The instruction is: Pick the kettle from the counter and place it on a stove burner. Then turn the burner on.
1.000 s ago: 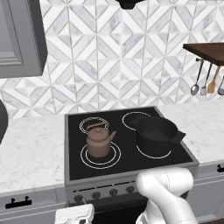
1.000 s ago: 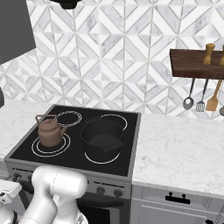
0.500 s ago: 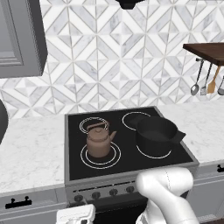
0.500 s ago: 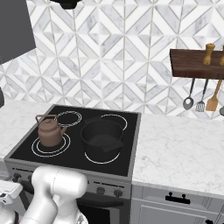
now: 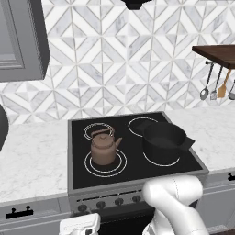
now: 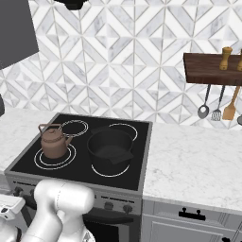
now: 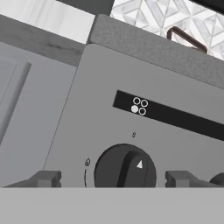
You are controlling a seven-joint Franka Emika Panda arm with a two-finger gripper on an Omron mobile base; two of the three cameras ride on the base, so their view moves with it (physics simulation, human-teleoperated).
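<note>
The copper-brown kettle stands upright on the front-left stove burner, a large double white ring on the black glass. My gripper is low, in front of the stove's control panel, and is open. Its two finger tips stand apart on either side of a dark round knob without touching it. The knob's white pointer sits a little right of straight up. The white hand shows below the stove's front edge. The kettle's handle peeks over the panel's top.
A wide black pot sits on the front-right burner beside the kettle. The white marble counter flanks the stove. A row of knobs lines the front panel. Utensils hang under a wooden shelf at right.
</note>
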